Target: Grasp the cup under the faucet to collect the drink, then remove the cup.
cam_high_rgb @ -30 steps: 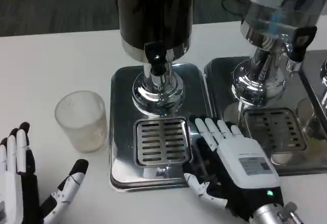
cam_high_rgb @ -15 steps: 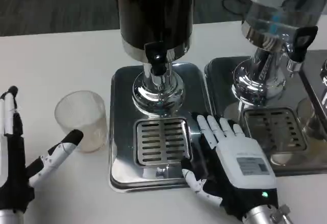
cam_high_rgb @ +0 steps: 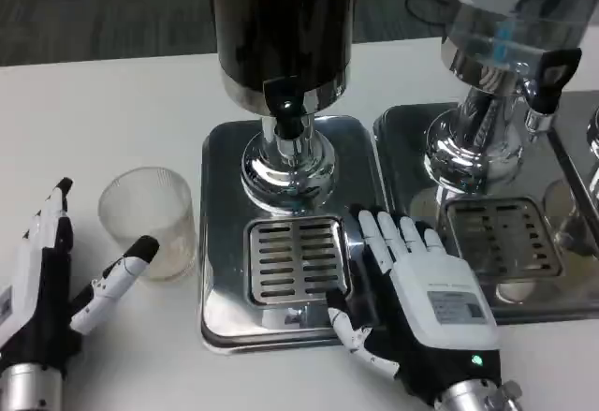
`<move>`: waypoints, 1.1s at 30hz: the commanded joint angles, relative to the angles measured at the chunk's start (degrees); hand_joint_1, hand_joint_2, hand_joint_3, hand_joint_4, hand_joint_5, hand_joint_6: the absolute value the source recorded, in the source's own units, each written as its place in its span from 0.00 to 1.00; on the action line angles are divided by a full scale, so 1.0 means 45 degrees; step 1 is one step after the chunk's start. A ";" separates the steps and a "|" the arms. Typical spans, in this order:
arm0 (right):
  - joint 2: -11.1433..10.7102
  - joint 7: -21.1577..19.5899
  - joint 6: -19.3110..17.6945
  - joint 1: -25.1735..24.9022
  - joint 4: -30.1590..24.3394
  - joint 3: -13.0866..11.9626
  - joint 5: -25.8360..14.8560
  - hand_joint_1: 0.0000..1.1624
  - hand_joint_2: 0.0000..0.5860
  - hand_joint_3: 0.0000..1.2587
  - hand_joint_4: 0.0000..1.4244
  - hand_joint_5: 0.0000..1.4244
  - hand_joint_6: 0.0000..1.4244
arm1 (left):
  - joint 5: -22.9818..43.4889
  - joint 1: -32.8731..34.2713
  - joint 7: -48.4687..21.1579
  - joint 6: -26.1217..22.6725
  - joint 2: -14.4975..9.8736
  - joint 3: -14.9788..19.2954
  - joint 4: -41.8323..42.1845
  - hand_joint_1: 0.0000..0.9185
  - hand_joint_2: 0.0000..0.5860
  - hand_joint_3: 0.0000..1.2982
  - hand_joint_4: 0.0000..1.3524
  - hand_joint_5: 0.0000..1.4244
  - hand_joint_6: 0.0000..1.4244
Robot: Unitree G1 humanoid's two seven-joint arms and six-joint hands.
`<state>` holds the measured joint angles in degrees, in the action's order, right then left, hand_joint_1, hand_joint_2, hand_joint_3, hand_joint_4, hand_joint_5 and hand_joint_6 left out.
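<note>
Cup: the cup (cam_high_rgb: 147, 221) is a clear, frosted-looking tumbler with nothing visible inside, standing upright on the white table (cam_high_rgb: 94, 111), just left of the dispenser's steel tray (cam_high_rgb: 225, 271) and not under the faucet (cam_high_rgb: 287, 104).
Left hand: the left hand (cam_high_rgb: 56, 275) is beside the cup with its fingers spread apart and holding nothing; the black tip of its thumb (cam_high_rgb: 142, 248) lies against the cup's lower front, though whether it truly touches cannot be told.
Right hand: the right hand (cam_high_rgb: 412, 289) rests palm down on the right edge of the tray beside the slotted grate (cam_high_rgb: 297, 258), fingers stretched out and slightly fanned, gripping nothing.
Dispensers: a dark drink dispenser (cam_high_rgb: 281, 27) stands on the tray; a second dispenser (cam_high_rgb: 505, 27) stands to its right.
Change: since a second ago the left hand has come up from the picture's bottom corner to the cup; the cup and the right hand have barely shifted.
</note>
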<state>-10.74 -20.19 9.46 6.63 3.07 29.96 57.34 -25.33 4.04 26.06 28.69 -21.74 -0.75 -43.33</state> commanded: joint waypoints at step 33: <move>0.0221 -0.0171 0.0131 -0.0095 0.0280 0.0191 -0.0069 0.25 0.71 0.01 0.00 0.00 0.00 | -0.0485 0.2237 -0.0012 0.0448 -0.0399 -0.2000 -0.2450 0.15 0.00 0.00 0.00 0.17 0.11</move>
<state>-9.62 -20.70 10.04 6.47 4.07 30.71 57.07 -25.70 14.30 26.53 31.33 -23.17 -8.09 -54.02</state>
